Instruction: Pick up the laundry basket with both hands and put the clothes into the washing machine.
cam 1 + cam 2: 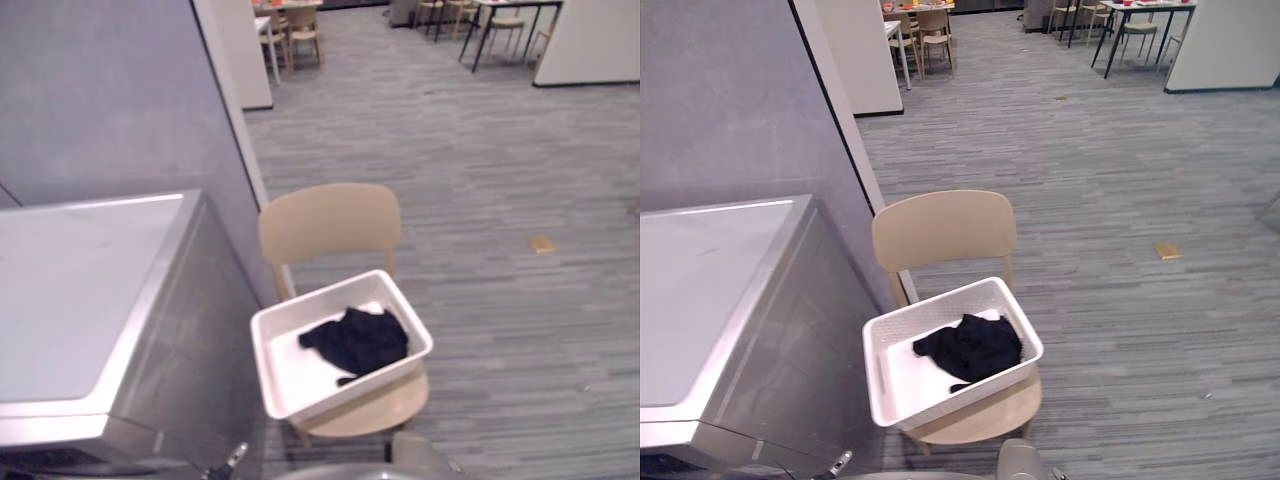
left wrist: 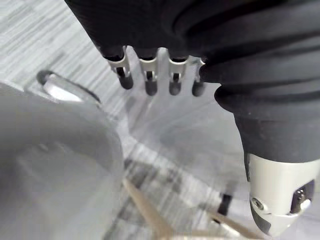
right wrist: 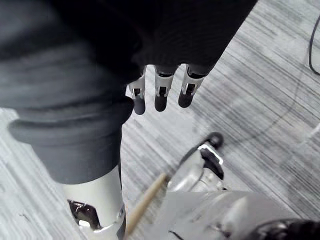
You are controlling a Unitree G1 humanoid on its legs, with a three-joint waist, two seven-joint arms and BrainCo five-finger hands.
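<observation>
A white laundry basket (image 1: pixel 300 372) sits skewed on the seat of a beige chair (image 1: pixel 330 225), and a black garment (image 1: pixel 360 340) lies bunched in its right half. The washing machine (image 1: pixel 80 290), with a silver-grey top, stands directly left of the chair. My left hand (image 2: pixel 149 82) hangs low over the striped floor with its fingers straight and nothing in them. My right hand (image 3: pixel 160 95) also hangs over the floor, fingers relaxed and holding nothing. Both hands are well apart from the basket.
A grey partition wall (image 1: pixel 110 100) rises behind the machine and chair. Striped carpet stretches to the right, with a small yellowish scrap (image 1: pixel 542 243) lying on it. Tables and chairs (image 1: pixel 1135 25) stand far at the back.
</observation>
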